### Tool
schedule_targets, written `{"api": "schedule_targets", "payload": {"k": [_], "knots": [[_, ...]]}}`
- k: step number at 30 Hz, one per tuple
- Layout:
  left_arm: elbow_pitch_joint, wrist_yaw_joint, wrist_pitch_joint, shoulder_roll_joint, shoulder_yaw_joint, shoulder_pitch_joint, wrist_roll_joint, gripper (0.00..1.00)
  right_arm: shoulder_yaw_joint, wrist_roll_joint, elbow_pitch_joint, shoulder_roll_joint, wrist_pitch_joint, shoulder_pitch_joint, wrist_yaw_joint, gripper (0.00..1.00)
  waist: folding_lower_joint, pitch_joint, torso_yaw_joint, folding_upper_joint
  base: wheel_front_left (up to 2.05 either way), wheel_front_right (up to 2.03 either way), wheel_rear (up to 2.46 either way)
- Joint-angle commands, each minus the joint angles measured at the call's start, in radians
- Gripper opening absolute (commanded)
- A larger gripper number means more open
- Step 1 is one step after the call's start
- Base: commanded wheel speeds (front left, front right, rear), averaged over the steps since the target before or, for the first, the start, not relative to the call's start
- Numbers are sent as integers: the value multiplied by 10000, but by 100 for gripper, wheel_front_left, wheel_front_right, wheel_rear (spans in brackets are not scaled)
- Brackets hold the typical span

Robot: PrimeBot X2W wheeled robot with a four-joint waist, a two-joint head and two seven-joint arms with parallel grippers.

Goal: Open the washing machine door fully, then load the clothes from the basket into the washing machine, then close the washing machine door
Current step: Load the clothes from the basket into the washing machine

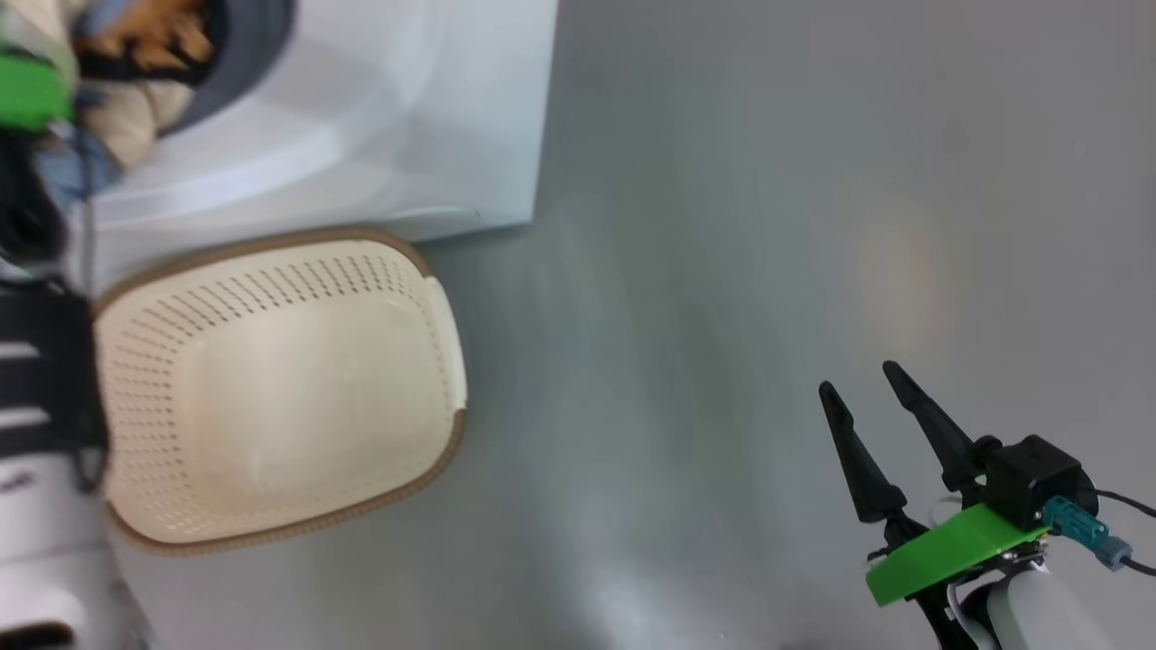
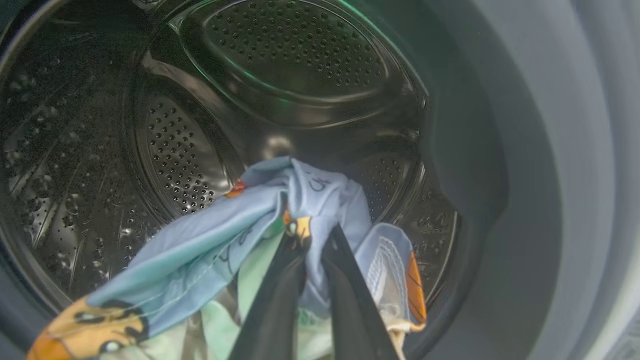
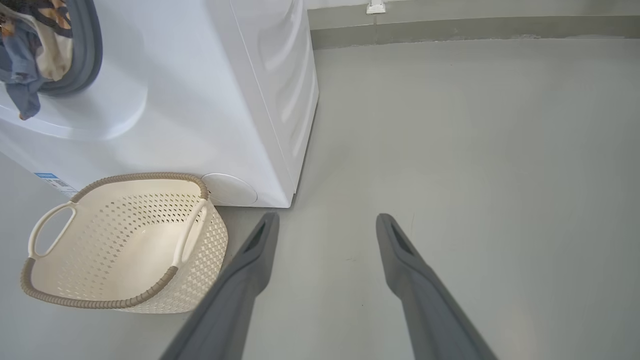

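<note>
The left gripper (image 2: 312, 232) has its two long dark fingers pressed together on a bunched fold of the light blue printed fabric, so it is pinching the clothes (image 2: 200, 250). The pinch is inside the mouth of the machine, in front of the perforated steel drum (image 2: 280, 55). The fabric falls down and to the left from the fingers, and one orange-brown cartoon figure lies at the lower edge of the left wrist view.

Around the opening goes the grey-blue rubber ring seal (image 2: 465, 150). In the right wrist view, part of the heap (image 3: 30, 55) hangs out over this seal, down the front of the large white washing machine (image 3: 200, 100).

The small cream-white perforated basket (image 1: 271, 298) with the brown woven-look rim stands on the floor just in front of the machine, and it looks empty. The right gripper (image 1: 858, 377) has its fingers spread wide and holds nothing, well apart from the basket, over the bare grey floor (image 3: 475, 150).

I judge the clothes to be light, soft and limp. They will drape and drag instead of keeping a shape. A thick gathered fold is the better place to hold, because a thin edge may slip out. The hanging part probably needs a push deeper, otherwise it could be trapped at the seal.
</note>
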Motion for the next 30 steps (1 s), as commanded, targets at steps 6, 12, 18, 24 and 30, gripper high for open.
{"api": "schedule_targets", "payload": {"k": [6, 12, 18, 24, 30], "knots": [[627, -66, -47, 1417, -39, -1675, 150, 0, 188, 161, -355, 143, -120, -258, 16, 100, 0, 1573, -931, -1, 0, 0, 0], [1575, -67, 90, 2521, -524, -3225, 446, 0, 392, 256, -367, 444, -120, -522, 16, 100, 0, 2296, -1343, -1, 0, 0, 0], [2299, -68, 196, 3301, -1286, -4489, 678, 0, 660, 331, -280, 682, -120, -820, 16, 100, 0, 2714, -1678, -1, 0, 0, 0], [2936, -68, 70, 3848, -1737, -5499, 792, 0, 865, 387, -298, 766, -120, -1006, 16, 100, 0, 2947, -1925, -1, 0, 0, 0], [3237, 27, -45, 4044, -1810, -6091, 1361, 0, 948, 428, -337, 873, -120, -1132, 16, 100, 0, 3182, -2078, -1, 0, 0, 0]]}}
